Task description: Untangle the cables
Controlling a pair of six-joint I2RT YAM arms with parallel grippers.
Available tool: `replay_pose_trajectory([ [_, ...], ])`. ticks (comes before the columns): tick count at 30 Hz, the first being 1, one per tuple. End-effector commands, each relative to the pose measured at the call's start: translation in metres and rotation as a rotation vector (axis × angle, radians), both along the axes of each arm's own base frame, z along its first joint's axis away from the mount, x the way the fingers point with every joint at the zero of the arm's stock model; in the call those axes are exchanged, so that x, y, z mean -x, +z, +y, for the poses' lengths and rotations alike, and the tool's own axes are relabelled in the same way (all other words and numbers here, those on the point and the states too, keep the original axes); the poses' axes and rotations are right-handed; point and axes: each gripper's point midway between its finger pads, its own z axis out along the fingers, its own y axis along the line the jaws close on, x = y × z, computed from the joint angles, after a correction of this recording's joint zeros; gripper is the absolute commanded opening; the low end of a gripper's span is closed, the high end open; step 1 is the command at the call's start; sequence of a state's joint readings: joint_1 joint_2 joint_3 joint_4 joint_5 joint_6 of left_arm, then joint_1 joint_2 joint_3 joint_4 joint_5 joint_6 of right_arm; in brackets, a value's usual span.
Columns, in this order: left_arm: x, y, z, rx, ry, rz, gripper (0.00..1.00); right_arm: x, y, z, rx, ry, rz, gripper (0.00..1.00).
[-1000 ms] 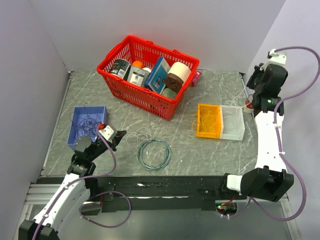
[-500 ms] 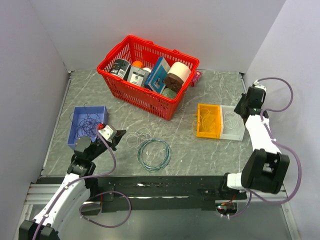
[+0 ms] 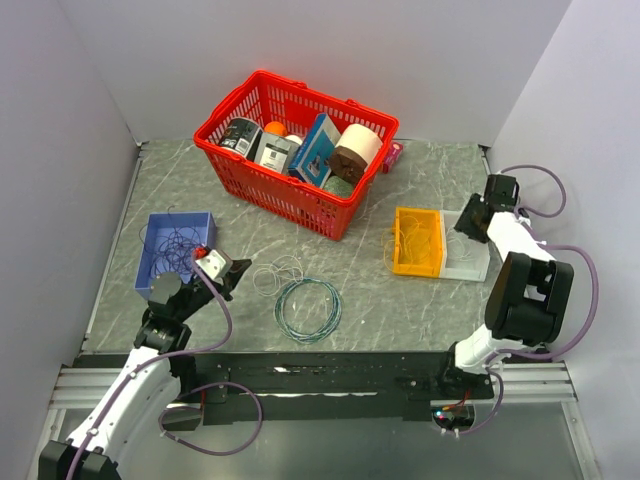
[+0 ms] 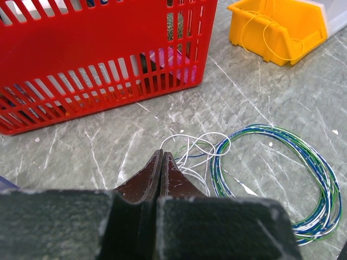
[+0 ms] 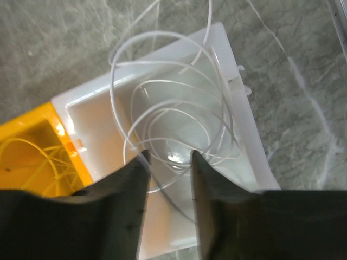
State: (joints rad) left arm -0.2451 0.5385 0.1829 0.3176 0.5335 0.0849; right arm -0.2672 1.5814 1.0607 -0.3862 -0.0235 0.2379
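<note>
A small scribble of thin white cables (image 3: 278,272) lies on the marble table beside a teal-green ring of cable (image 3: 308,308). My left gripper (image 3: 235,278) is shut and empty, its tip (image 4: 162,153) just short of the white cables (image 4: 198,151). More thin cables sit sorted in bins: dark ones in the blue bin (image 3: 180,217), yellowish ones in the yellow bin (image 3: 398,245), white ones (image 5: 173,124) in the white bin (image 5: 238,108). My right gripper (image 5: 169,157) hangs open over the white bin (image 3: 470,265), with the white loops lying below its fingers.
A red basket (image 3: 240,170) with spools, a box and a roll stands at the back centre; its wall (image 4: 108,32) fills the upper left wrist view. The yellow bin (image 4: 282,32) touches the white one. Walls close in on the left, back and right.
The right arm has swung down from the back right corner to above the white bin, and its jaws have opened. The left arm has not moved.
</note>
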Motion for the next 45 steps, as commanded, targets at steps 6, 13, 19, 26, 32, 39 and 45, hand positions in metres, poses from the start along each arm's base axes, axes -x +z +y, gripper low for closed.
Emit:
replay_pose_trajectory([
  [6, -0.007, 0.005, 0.003, 0.037, 0.039, 0.018, 0.44, -0.015, 0.088, -0.004, 0.132, 0.004, -0.161, 1.0],
  [13, -0.019, -0.015, 0.008, 0.016, 0.101, 0.184, 0.7, -0.01, 0.135, 0.012, 0.222, 0.025, -0.25, 1.0],
  [19, -0.033, -0.025, -0.002, -0.133, 0.026, 0.308, 0.7, -0.01, 0.175, 0.039, 0.249, 0.15, -0.439, 1.0],
  [26, -0.037, -0.062, -0.016, -0.44, -0.2, 0.443, 0.67, -0.009, 0.183, 0.079, 0.16, 0.315, -0.538, 1.0],
  [32, -0.028, -0.106, -0.005, -0.635, -0.325, 0.538, 0.66, -0.003, 0.196, 0.08, 0.177, 0.322, -0.596, 1.0],
  [39, -0.041, -0.121, -0.018, -0.654, -0.294, 0.556, 0.64, -0.003, 0.196, 0.077, 0.2, 0.32, -0.595, 1.0],
  [45, -0.048, -0.118, -0.023, -0.631, -0.268, 0.548, 0.01, -0.002, 0.199, 0.077, 0.207, 0.319, -0.604, 1.0],
])
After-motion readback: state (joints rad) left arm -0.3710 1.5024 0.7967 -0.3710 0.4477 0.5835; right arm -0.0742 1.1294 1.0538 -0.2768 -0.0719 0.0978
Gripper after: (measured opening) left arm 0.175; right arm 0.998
